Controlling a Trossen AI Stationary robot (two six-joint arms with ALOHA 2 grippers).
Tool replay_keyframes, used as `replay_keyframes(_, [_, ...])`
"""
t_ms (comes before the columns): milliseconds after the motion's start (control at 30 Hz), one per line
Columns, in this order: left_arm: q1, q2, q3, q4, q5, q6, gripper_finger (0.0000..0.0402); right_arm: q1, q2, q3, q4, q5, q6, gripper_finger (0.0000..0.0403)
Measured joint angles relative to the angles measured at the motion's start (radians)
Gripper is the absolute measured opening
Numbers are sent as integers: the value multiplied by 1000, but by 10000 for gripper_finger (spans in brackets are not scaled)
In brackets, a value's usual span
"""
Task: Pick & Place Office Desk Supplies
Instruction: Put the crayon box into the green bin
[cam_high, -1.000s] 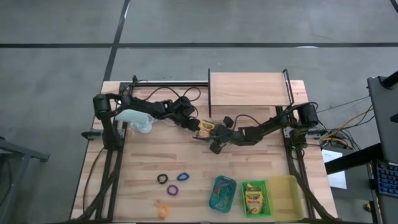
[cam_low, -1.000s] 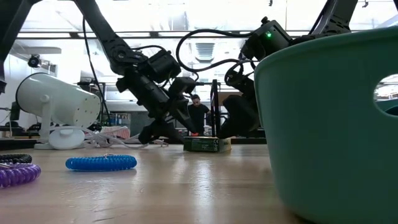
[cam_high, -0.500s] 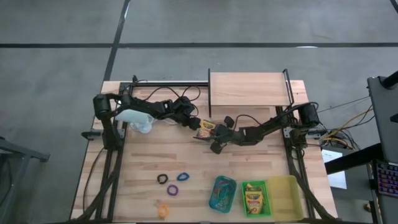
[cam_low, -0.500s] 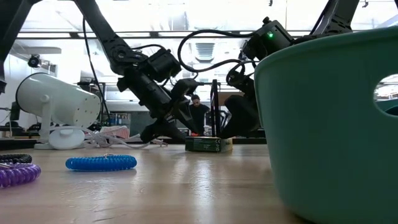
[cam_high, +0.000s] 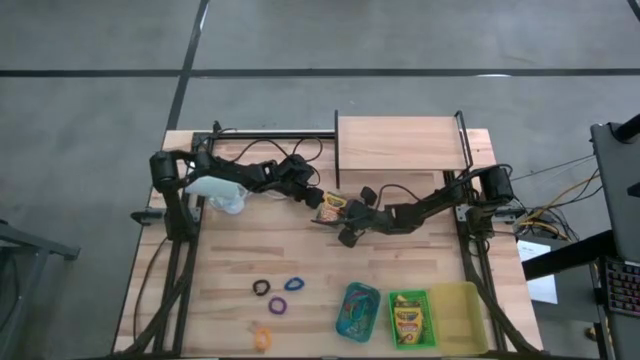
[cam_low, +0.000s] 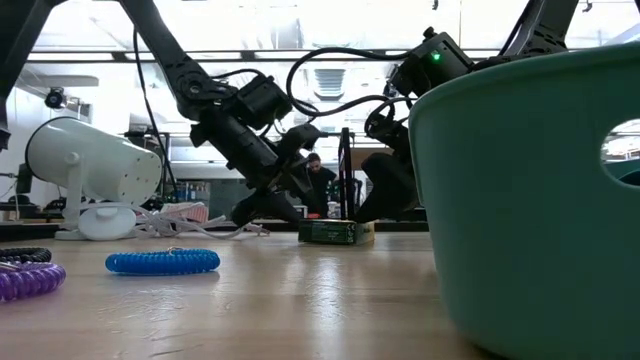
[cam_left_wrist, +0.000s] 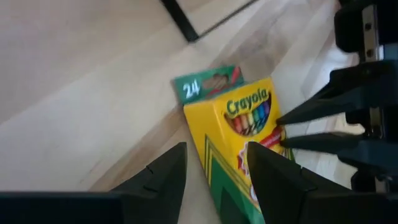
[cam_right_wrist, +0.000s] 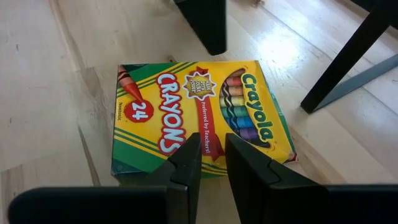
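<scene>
A yellow-and-green crayon box (cam_high: 332, 205) (cam_right_wrist: 199, 115) lies flat on the table's far middle, its printed face up. My left gripper (cam_high: 316, 200) (cam_left_wrist: 214, 171) comes at it from the left, open, with one finger over the box's edge (cam_left_wrist: 211, 155). From the right, my right gripper (cam_high: 353, 214) (cam_right_wrist: 212, 165) slants down at the box. It is open by a narrow gap with nothing between the fingers. Coloured loops (cam_high: 277, 296) lie near the front left, and the purple loop (cam_low: 163, 262) is closest to the low camera. My left gripper slants down from the table's left, one finger (cam_left_wrist: 267, 177) over the box's end and the other beside it; whether either touches the box I cannot tell. My right gripper's fingertips (cam_left_wrist: 283, 129) reach the box's opposite side (cam_right_wrist: 205, 163) from the right; whether they touch it I cannot tell.
A raised wooden shelf (cam_high: 400, 142) stands just behind the box. The white lamp (cam_high: 215, 190) (cam_low: 90, 160) and its cord sit at the left. Teal (cam_high: 357, 310), green (cam_high: 408, 318) and yellow (cam_high: 455, 315) trays line the front right. A person (cam_low: 318, 180) shows far behind.
My left gripper has turned a little at the wrist while staying in place by the crayon box. Its fingers stand as far apart as before. My right gripper has kept still.
</scene>
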Motion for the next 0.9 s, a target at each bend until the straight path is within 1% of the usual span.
replay_keyframes(67, [-2, 0, 0, 14, -18, 0, 173, 0, 0, 0, 0, 0, 0, 68])
replay_keyframes(200, [-2, 0, 0, 26, -20, 0, 173, 1, 0, 0, 0, 0, 0, 68])
replay_keyframes(300, [-4, 0, -2, 26, -28, -43, 173, 1, 0, 0, 0, 0, 0, 68])
replay_keyframes(367, [-9, 0, -2, 25, -53, -85, 173, 1, 0, 0, 0, 0, 0, 68])
replay_keyframes(433, [-15, 2, -2, 25, -85, -90, 173, 1, 0, 0, 0, -1, 0, 68])
replay_keyframes(567, [-16, 10, -3, 22, -94, -66, 173, 1, 0, 0, 0, -1, 0, 68])
replay_keyframes(733, [-19, 12, -1, 45, -94, 20, 173, 1, 0, 0, 0, -3, 0, 68])
replay_keyframes(867, [-19, 12, 0, 61, -52, 33, 173, 1, 0, 0, 0, -3, 0, 68])
replay_keyframes(900, [-19, 12, 0, 61, -51, 57, 173, 1, 0, 0, 0, -3, 0, 68])
